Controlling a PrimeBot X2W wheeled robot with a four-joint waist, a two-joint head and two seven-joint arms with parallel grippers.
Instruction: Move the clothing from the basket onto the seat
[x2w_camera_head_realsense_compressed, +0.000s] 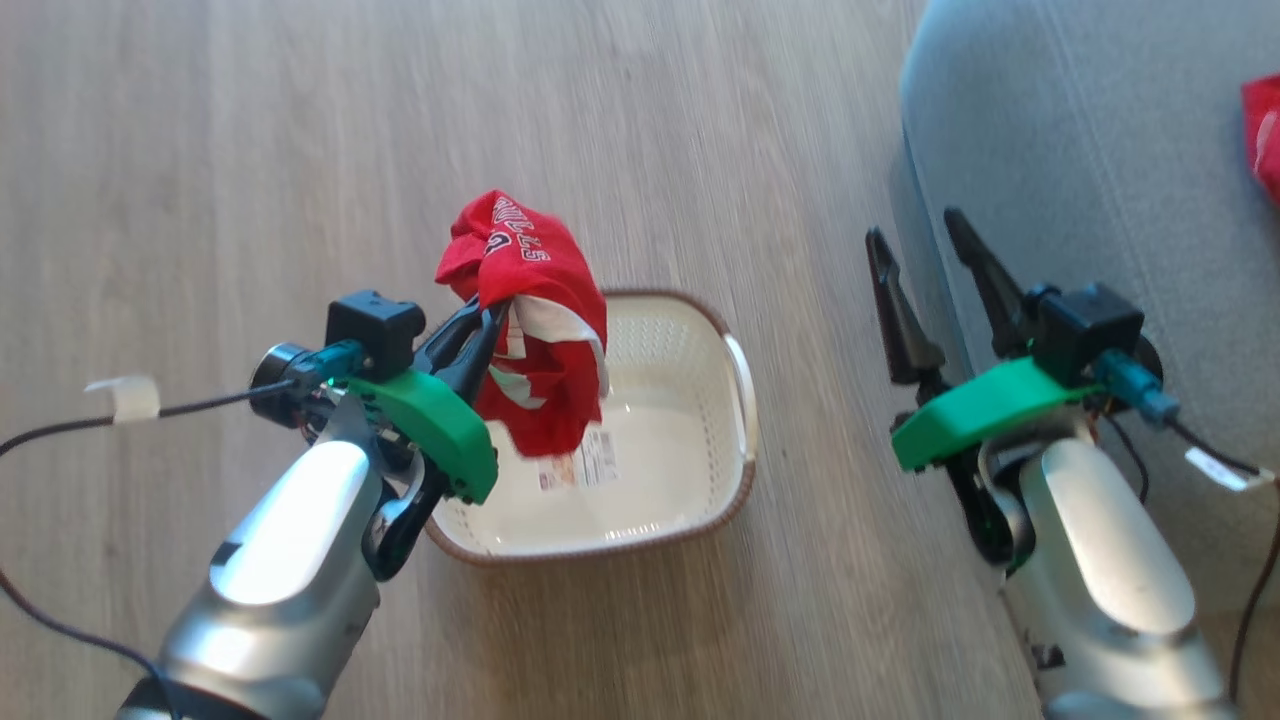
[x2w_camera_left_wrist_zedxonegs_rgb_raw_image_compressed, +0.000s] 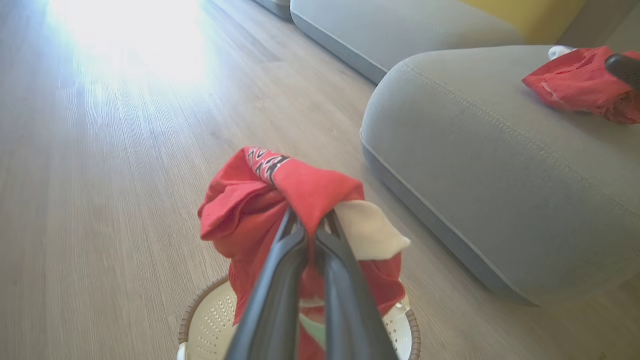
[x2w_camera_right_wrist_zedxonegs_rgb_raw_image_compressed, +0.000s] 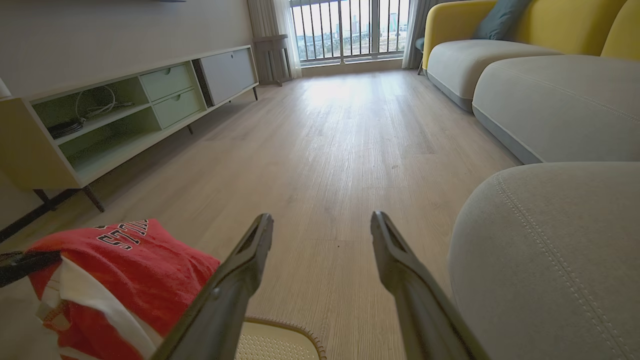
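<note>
Red crumpled fabric garment (x2w_camera_head_realsense_compressed: 540, 290) hangs above oval perforated plastic basket (x2w_camera_head_realsense_compressed: 700, 350).

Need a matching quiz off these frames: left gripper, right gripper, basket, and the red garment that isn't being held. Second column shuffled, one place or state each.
Things:
1. left gripper
2. right gripper
3. basket
4. other red garment

Places or states:
A. lying on the grey seat
B. open, holding nothing
C. on the wood floor, label on its bottom showing
D. shut on the lettered red garment

Pairs: 1-D, 2-B, 3-C, 4-A
</note>
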